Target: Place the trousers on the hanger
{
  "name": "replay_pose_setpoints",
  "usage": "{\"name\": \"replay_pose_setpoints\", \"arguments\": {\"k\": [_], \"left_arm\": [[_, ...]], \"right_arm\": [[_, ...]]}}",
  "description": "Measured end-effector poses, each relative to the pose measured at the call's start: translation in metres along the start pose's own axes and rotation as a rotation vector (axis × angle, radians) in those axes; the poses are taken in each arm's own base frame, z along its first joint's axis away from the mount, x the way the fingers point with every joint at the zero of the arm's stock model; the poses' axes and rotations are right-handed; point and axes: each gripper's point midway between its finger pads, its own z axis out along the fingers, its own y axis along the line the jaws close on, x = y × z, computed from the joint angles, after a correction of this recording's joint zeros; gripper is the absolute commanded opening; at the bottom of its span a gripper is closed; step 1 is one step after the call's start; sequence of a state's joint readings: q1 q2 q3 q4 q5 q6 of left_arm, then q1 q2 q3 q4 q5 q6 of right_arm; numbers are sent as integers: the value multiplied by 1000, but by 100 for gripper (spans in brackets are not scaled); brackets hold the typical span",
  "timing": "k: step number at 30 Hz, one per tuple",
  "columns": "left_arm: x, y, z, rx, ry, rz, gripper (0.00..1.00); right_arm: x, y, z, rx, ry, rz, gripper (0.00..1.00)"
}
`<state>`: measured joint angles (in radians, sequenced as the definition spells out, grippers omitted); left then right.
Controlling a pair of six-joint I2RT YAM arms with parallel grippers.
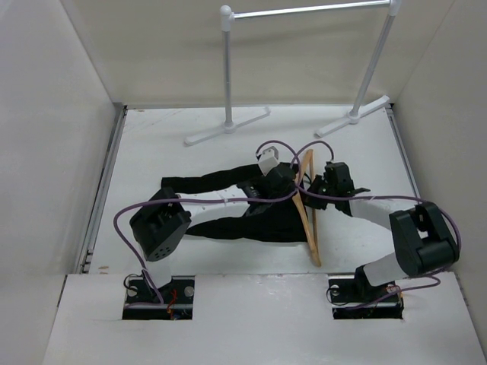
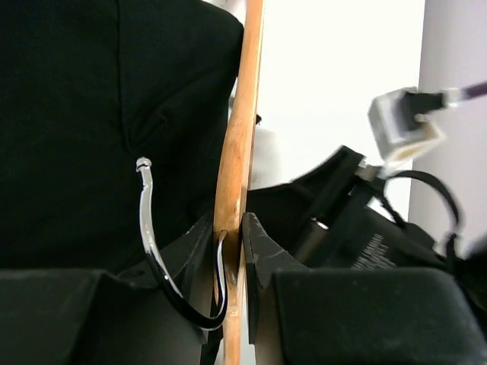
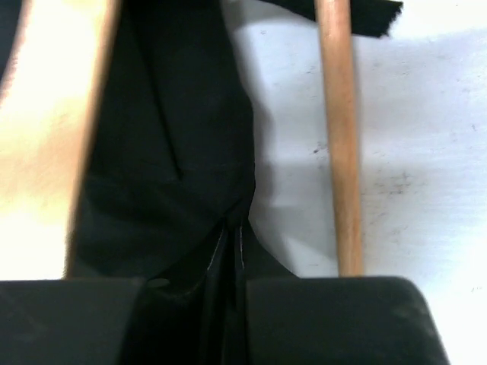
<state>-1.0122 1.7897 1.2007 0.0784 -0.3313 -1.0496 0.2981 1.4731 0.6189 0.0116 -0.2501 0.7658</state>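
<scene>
The black trousers (image 1: 228, 224) lie spread across the middle of the table, legs pointing left. The light wooden hanger (image 1: 309, 213) stands tilted at their right end. My left gripper (image 1: 291, 185) is shut on the hanger's wood (image 2: 237, 144) right by the metal hook (image 2: 146, 228), with the trousers (image 2: 84, 122) dark behind it. My right gripper (image 1: 319, 186) sits just right of the hanger; in its wrist view the gripper (image 3: 234, 232) is shut on a fold of trousers cloth (image 3: 167, 152). One hanger bar (image 3: 338, 137) lies on the table to the right of that fold, another bar blurs at the left.
A white clothes rail (image 1: 304, 11) stands at the back on two feet (image 1: 227, 128) (image 1: 354, 114). White walls enclose the table on three sides. Purple cables (image 1: 228, 199) loop over the trousers between the arms.
</scene>
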Motion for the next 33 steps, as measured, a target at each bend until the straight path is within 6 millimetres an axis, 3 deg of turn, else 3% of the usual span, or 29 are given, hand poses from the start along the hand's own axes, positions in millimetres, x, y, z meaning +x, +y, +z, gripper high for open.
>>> {"name": "replay_pose_setpoints", "arguments": {"k": [4,9,15,23,27,33], "left_arm": [[-6,8,-3,-3,-3,-2,0],[-34,41,-14,-39,-35,-1,0],[-70,88,-36,-105,-93,-2,0],[-98,134,-71,-183,-136,41,0],[-104,139,-79,-204,-139,81,0],[-95,114,-76,-184,-111,188,0]], "right_arm": [[-19,15,-21,-55,-69,23,7],[-47,27,-43,-92,-153,46,7],[-61,16,-48,-63,-178,96,6],[-67,-1,-43,-20,-176,143,9],[-69,-10,-33,16,-159,160,10],[-66,-13,-25,38,-147,161,12]]}}
